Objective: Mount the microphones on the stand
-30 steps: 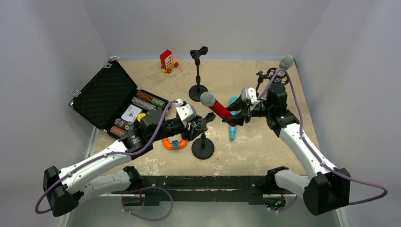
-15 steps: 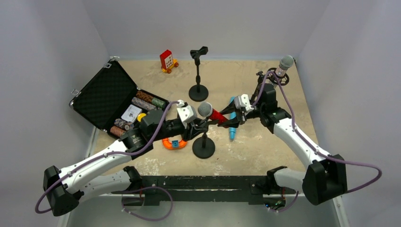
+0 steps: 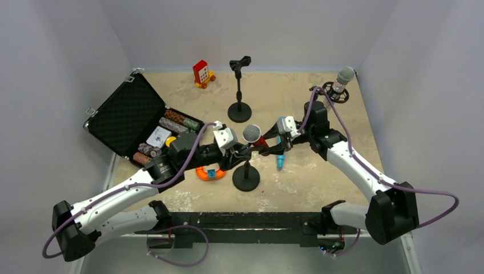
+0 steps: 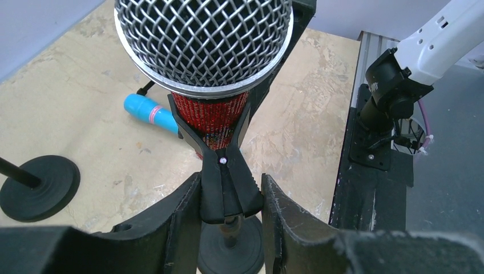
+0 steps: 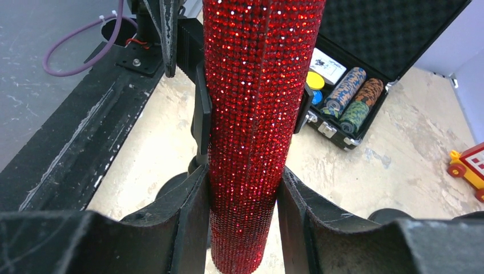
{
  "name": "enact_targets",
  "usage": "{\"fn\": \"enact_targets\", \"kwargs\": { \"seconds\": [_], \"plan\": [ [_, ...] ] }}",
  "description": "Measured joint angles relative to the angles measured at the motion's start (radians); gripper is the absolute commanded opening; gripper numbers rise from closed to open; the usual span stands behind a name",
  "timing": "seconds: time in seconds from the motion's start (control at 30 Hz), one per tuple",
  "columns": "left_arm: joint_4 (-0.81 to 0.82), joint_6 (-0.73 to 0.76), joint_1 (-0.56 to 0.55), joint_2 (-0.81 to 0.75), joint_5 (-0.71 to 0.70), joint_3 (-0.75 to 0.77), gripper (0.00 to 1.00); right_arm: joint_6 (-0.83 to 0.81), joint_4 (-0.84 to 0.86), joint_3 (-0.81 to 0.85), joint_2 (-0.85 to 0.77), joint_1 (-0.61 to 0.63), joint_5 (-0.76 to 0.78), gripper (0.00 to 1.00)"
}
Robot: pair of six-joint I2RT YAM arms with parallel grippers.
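The red glitter microphone (image 3: 258, 138) with its silver mesh head lies tilted in the forked clip (image 4: 222, 171) of the near stand (image 3: 246, 178). My right gripper (image 3: 273, 145) is shut on its red body (image 5: 245, 114). My left gripper (image 3: 242, 151) is shut on the stand's clip just below the fork (image 4: 231, 182). The light-blue microphone (image 3: 280, 160) lies on the table under the right gripper and shows in the left wrist view (image 4: 151, 111). The silver microphone (image 3: 345, 75) stands in a holder at the far right corner. A second stand (image 3: 240, 85) stands empty at the back.
An open black case (image 3: 125, 117) with poker chips (image 3: 174, 121) lies at the left. A red toy (image 3: 201, 73) sits at the back. An orange and blue object (image 3: 210, 173) lies next to the near stand's base. Grey walls enclose the table.
My right gripper has moved left and down with the red microphone, bringing it into the near stand's clip. The left arm has stayed on the clip.
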Motion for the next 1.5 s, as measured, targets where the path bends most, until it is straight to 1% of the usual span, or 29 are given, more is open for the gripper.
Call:
{"fn": "enact_targets", "kwargs": {
  "seconds": [0.03, 0.07, 0.1, 0.17, 0.2, 0.27, 0.37, 0.53, 0.6, 0.7, 0.83, 0.93, 1.1, 1.27, 1.33, 1.4, 1.47, 1.5],
  "plan": [
    [0.000, -0.001, 0.000, 0.000, 0.000, 0.000, 0.49, 0.016, 0.005, -0.002, -0.007, 0.001, 0.006, 0.17],
    [0.000, -0.002, 0.000, -0.001, 0.000, 0.000, 0.60, 0.029, 0.008, -0.004, -0.010, 0.002, 0.009, 0.23],
    [-0.003, -0.006, 0.000, -0.002, -0.003, 0.000, 0.69, 0.049, 0.009, -0.006, -0.013, 0.003, 0.013, 0.29],
    [-0.006, -0.016, 0.000, -0.001, -0.010, -0.002, 0.80, 0.090, 0.024, -0.007, -0.013, 0.013, 0.016, 0.40],
    [-0.008, -0.024, 0.000, -0.001, -0.014, -0.004, 0.83, 0.108, 0.032, -0.007, -0.015, 0.021, 0.017, 0.44],
    [-0.012, -0.035, 0.000, -0.002, -0.021, -0.006, 0.87, 0.143, 0.045, -0.010, -0.023, 0.030, 0.025, 0.50],
    [-0.018, -0.040, 0.000, -0.011, -0.029, -0.015, 0.90, 0.200, 0.065, -0.023, -0.042, 0.034, 0.028, 0.57],
    [-0.037, -0.045, 0.000, -0.047, -0.037, -0.017, 0.91, 0.237, 0.061, -0.023, -0.079, 0.030, 0.037, 0.79],
    [-0.041, -0.045, 0.000, -0.061, -0.036, -0.018, 0.91, 0.222, 0.028, -0.014, -0.085, 0.024, 0.037, 0.83],
    [-0.046, -0.045, 0.000, -0.084, -0.036, -0.029, 0.91, 0.160, -0.071, 0.028, -0.081, 0.018, 0.035, 0.86],
    [-0.071, -0.041, 0.000, -0.123, -0.035, -0.051, 0.91, -0.018, -0.312, 0.163, -0.061, 0.016, 0.033, 0.88],
    [-0.089, -0.034, 0.000, -0.157, -0.031, -0.068, 0.91, -0.079, -0.397, 0.216, -0.048, 0.016, 0.031, 0.89],
    [-0.097, -0.034, 0.000, -0.206, -0.017, -0.095, 0.91, -0.103, -0.461, 0.238, -0.035, 0.029, 0.030, 0.90],
    [-0.100, -0.036, 0.000, -0.238, -0.010, -0.124, 0.91, -0.099, -0.483, 0.266, 0.006, 0.060, 0.030, 0.89],
    [-0.100, -0.037, 0.000, -0.251, -0.008, -0.139, 0.91, -0.098, -0.487, 0.280, 0.023, 0.071, 0.030, 0.87],
    [-0.101, -0.039, 0.000, -0.265, -0.008, -0.154, 0.91, -0.096, -0.491, 0.294, 0.039, 0.082, 0.030, 0.83],
    [-0.103, -0.045, 0.000, -0.275, -0.008, -0.163, 0.91, -0.096, -0.495, 0.307, 0.051, 0.091, 0.029, 0.75],
    [-0.108, -0.046, 0.000, -0.281, -0.009, -0.164, 0.91, -0.097, -0.500, 0.314, 0.056, 0.094, 0.029, 0.68]
  ]
}}
